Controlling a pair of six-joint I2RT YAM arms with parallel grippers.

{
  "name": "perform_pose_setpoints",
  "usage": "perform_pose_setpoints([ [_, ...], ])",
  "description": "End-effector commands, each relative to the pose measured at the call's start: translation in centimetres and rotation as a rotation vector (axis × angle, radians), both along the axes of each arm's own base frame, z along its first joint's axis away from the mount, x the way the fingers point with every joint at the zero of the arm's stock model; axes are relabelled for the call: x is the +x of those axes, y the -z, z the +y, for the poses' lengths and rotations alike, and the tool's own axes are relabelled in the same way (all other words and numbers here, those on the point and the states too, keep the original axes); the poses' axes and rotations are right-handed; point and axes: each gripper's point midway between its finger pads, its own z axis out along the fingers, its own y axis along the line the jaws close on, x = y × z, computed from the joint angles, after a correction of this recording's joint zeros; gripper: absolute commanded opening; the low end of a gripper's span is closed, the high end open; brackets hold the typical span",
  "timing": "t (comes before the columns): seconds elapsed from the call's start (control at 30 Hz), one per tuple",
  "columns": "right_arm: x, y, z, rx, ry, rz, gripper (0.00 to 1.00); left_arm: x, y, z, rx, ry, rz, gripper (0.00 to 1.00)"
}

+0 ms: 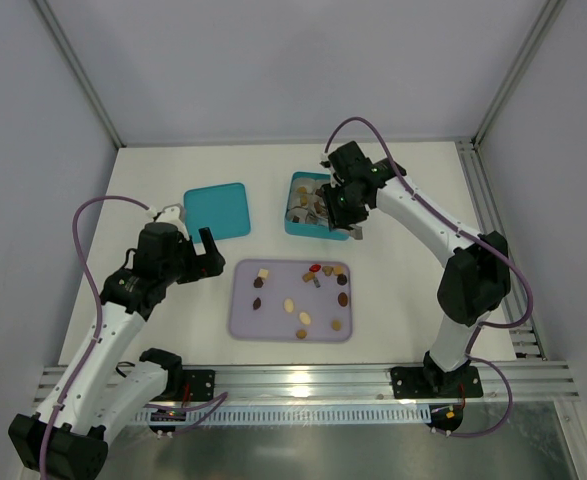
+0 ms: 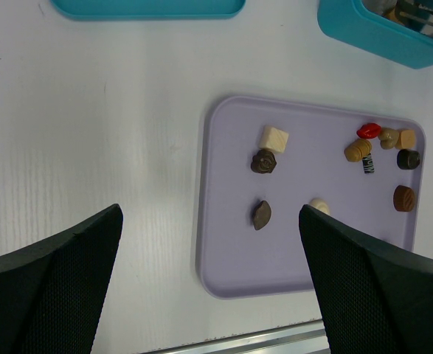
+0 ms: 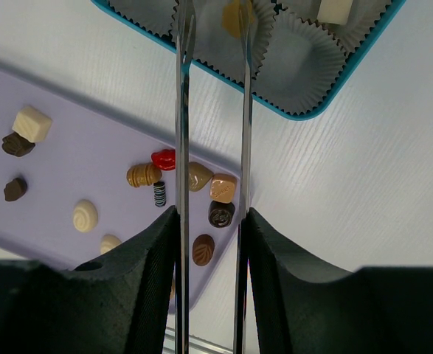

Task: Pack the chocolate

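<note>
Chocolate (image 2: 274, 138) lay mid-desk (image 1: 393, 300) and rightward. Left claw (image 2: 210, 210) hung wide open and empty, near the lavender tray's (image 2: 231, 273) left edge. On that tray about a dozen pieces rested flat and loose; judged light, hard, smooth and easily marred, best pinched across the short sides. Ovals (image 2: 261, 214) pointed every way, no shared long axis. Right claw (image 3: 215, 11) stood over the teal box (image 1: 291, 205), blades narrowly parted around a tan piece (image 3: 234, 16) in a paper cup (image 3: 305, 63), apparently not clamping it.
</note>
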Motion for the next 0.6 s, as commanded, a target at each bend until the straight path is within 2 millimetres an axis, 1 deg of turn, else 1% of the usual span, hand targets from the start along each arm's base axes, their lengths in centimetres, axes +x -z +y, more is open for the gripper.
perform_pose_setpoints([
  [0.0,0.9,-3.6,0.5,0.056,-0.005,-0.092,0.43,0.4,-0.7,0.0,0.002,-0.005,-0.027,1.00],
  [0.2,1.2,-5.5,0.0,0.069,0.014,-0.136,0.43,0.3,-0.7,0.1,0.001,-0.005,-0.030,1.00],
  [0.3,0.8,-6.6,-0.3,0.080,0.020,-0.152,0.43,0.3,-0.6,0.0,0.000,-0.003,-0.027,1.00],
  [0.33,0.5,-7.3,-0.5,0.088,0.022,-0.165,0.43,0.3,-0.7,0.0,-0.001,-0.005,-0.030,1.00],
  [0.4,0.0,-7.8,-0.8,0.091,0.025,-0.166,0.43,0.3,-0.8,0.0,-0.002,-0.005,-0.031,1.00],
  [0.43,-0.4,-8.6,-1.0,0.099,0.024,-0.180,0.43,0.3,-0.7,0.0,-0.001,-0.003,-0.030,1.00],
  [0.47,-0.7,-8.8,-1.1,0.102,0.025,-0.182,0.43,0.3,-0.7,0.0,-0.003,-0.004,-0.029,1.00],
  [0.5,-1.0,-8.8,-1.9,0.073,0.043,-0.187,0.43,0.3,-0.8,0.0,-0.003,-0.004,-0.031,1.00],
  [0.53,-1.5,-9.5,-2.3,0.077,0.045,-0.200,0.43,0.3,-0.8,0.0,-0.003,-0.004,-0.031,1.00],
  [0.57,-1.9,-9.7,-2.7,0.073,0.051,-0.204,0.43,0.3,-0.8,0.0,-0.003,0.000,-0.031,1.00],
])
